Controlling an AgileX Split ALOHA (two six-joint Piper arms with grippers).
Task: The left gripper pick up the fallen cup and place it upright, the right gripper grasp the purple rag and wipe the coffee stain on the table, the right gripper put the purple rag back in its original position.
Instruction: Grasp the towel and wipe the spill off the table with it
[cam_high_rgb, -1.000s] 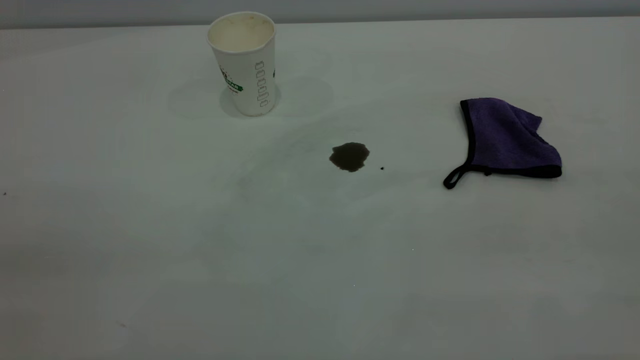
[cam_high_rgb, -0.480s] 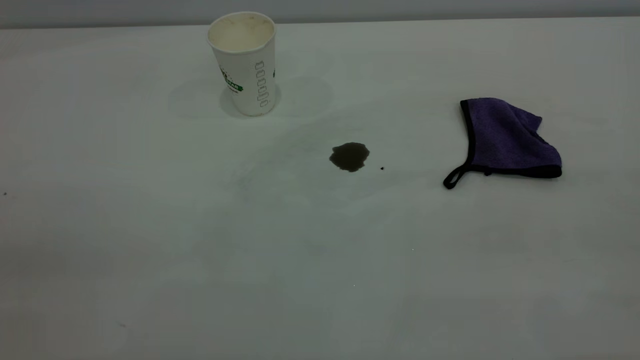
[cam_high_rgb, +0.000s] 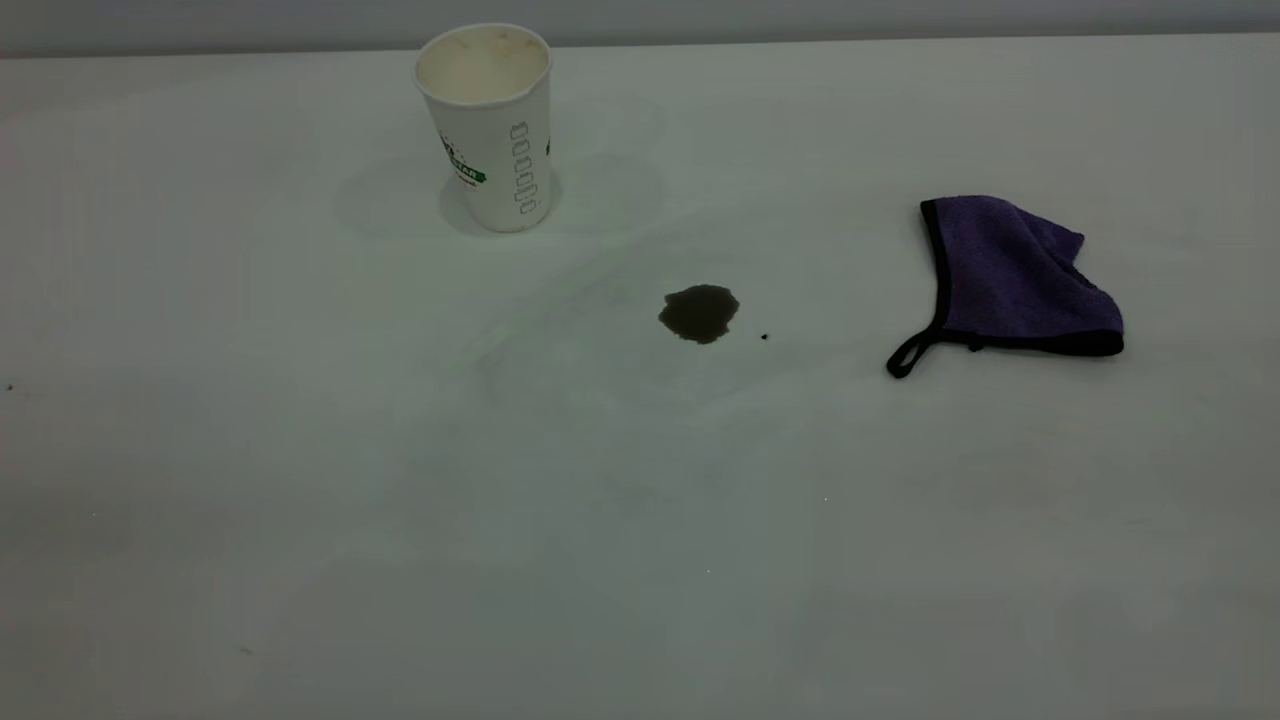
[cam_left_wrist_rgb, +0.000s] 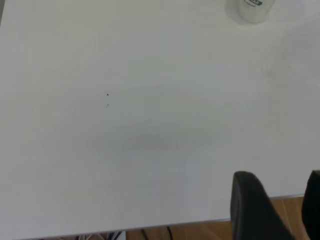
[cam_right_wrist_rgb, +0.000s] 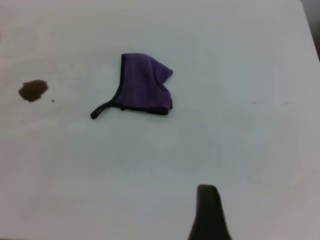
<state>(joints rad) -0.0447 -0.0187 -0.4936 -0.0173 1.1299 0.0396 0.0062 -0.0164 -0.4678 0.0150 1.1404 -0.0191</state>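
Cup (cam_high_rgb: 488, 125) — 1 white paper cup, upright, mouth up, at the back of the table (cam_high_rgb: 300, 480), left of centre; its base also shows in the left wrist view (cam_left_wrist_rgb: 251, 9).

Coffee stain (cam_high_rgb: 699, 313) — 1 dark brown blotch near mid-table, between cup and rag, apart from both; a tiny dark speck (cam_high_rgb: 764, 337) lies just beside it.

Purple rag (cam_high_rgb: 1010, 275) — 1 crumpled cloth with black edging, lying flat at the right, its corner loop pointing toward the stain.

Left gripper (cam_left_wrist_rgb: 280, 205) — 2 dark fingers with a clear gap between them, holding nothing, over the table's near edge, well apart from the cup.

Right gripper (cam_right_wrist_rgb: 209, 212) — only 1 finger shows, so its spread cannot be told; well apart from the rag (cam_right_wrist_rgb: 145, 90), with bare table between them.
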